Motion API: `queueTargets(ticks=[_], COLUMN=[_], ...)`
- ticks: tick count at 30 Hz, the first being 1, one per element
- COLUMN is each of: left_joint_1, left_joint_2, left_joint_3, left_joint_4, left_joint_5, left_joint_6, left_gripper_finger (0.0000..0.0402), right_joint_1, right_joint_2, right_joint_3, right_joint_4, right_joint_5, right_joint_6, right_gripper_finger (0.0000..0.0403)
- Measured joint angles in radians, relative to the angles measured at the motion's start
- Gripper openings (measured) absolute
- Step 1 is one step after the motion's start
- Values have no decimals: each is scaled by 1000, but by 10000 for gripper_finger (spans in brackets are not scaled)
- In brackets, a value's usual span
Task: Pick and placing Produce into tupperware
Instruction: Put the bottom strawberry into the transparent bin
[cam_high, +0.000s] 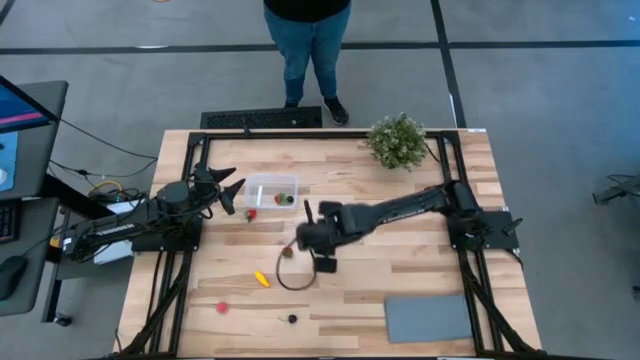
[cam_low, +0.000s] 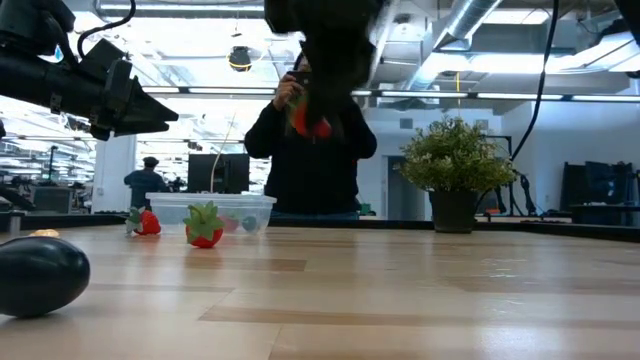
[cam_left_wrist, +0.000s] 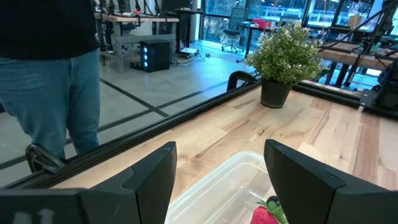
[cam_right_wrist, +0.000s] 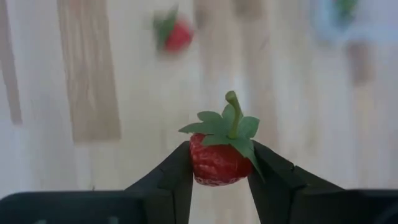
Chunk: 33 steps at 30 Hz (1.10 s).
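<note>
My right gripper (cam_high: 320, 236) hangs over the middle of the table, shut on a red strawberry (cam_right_wrist: 217, 158) with a green leafy cap. The clear tupperware (cam_high: 271, 190) stands toward the far left with a few small pieces inside. A second strawberry (cam_high: 250, 214) lies on the wood just in front of it. A yellow elongated piece (cam_high: 261, 279), a small red piece (cam_high: 222, 307) and a dark berry (cam_high: 292, 319) lie nearer the front edge. My left gripper (cam_high: 228, 190) waits open just left of the tupperware (cam_left_wrist: 227, 186). My right gripper pinches the strawberry's red body (cam_right_wrist: 208, 167) between its two fingers, one on each side. The fingers come from above, pointing down. The strawberry (cam_low: 310, 120) is lifted well clear of the table, its green cap (cam_right_wrist: 224, 127) sticking out past the fingertips.
A bushy potted plant (cam_high: 398, 141) stands at the far edge, right of centre. A flat grey mat (cam_high: 430, 318) lies at the near right. A person (cam_high: 308, 45) stands beyond the far edge. Bare wood lies between the tupperware and the plant.
</note>
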Motion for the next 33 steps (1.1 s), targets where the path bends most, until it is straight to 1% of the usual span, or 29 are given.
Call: queueTargets(ticks=[6, 9, 12, 15, 19, 23, 27, 30, 33], left_joint_1=[0, 0, 0, 0, 0, 0, 0, 0, 0], left_joint_2=[0, 0, 0, 0, 0, 0, 0, 0, 0], left_joint_3=[0, 0, 0, 0, 0, 0, 0, 0, 0], left_joint_4=[0, 0, 0, 0, 0, 0, 0, 0, 0], left_joint_5=[0, 0, 0, 0, 0, 0, 0, -1, -5], left_joint_6=[0, 0, 0, 0, 0, 0, 0, 9, 10], left_gripper_finger=[236, 236, 236, 236, 236, 236, 236, 236, 236], right_joint_1=[-79, -121, -161, -197, -238, -264, -271, -275, -274], right_joint_2=[-1, -2, -2, -3, -3, 5, 28, 46, 81], right_joint_3=[174, 223, 259, 268, 268, 268, 270, 265, 271], right_joint_4=[8, 43, 88, 167, 243, 269, 287, 279, 336], right_joint_5=[27, 27, 28, 27, 19, 18, 15, -12, -34], right_joint_6=[-88, -91, -118, -138, -130, -124, -127, -130, -123], right_gripper_finger=[147, 153, 151, 145, 150, 158, 150, 145, 153])
